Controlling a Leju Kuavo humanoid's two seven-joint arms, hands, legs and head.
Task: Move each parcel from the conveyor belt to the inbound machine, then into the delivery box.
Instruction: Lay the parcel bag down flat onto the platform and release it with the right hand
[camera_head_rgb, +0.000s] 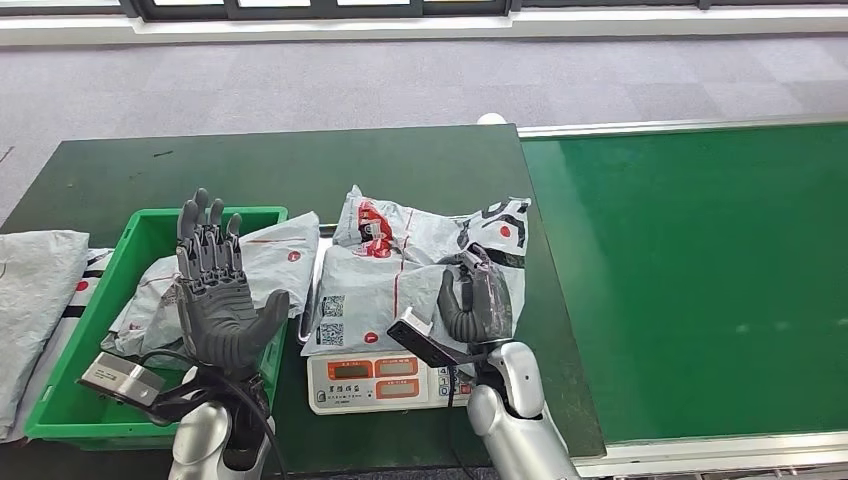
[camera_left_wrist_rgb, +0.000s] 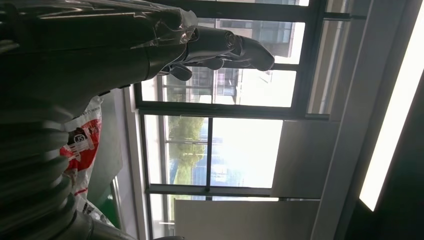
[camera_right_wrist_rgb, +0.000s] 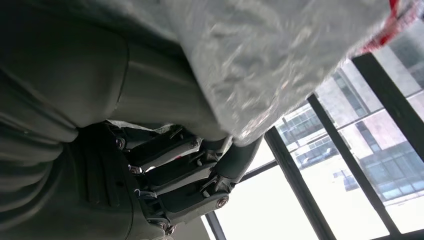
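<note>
A grey parcel (camera_head_rgb: 400, 270) with red and black print lies on the white scale (camera_head_rgb: 375, 380), the inbound machine. My right hand (camera_head_rgb: 475, 305) grips the parcel's right edge; in the right wrist view its fingers (camera_right_wrist_rgb: 175, 170) curl under the crinkled grey plastic (camera_right_wrist_rgb: 270, 60). My left hand (camera_head_rgb: 220, 300) is raised palm toward me, fingers spread and empty, over the green delivery box (camera_head_rgb: 130, 230). A second grey parcel (camera_head_rgb: 275, 255) rests in that box, leaning over its right rim. The left wrist view shows the empty left hand (camera_left_wrist_rgb: 150, 45) against windows, with a red-printed parcel (camera_left_wrist_rgb: 80, 145) beside it.
The green conveyor belt (camera_head_rgb: 690, 270) runs along the right with no parcel on it. Another grey bag (camera_head_rgb: 35, 290) lies left of the box. The scale and box stand on a dark green table (camera_head_rgb: 300, 165), with grey floor beyond.
</note>
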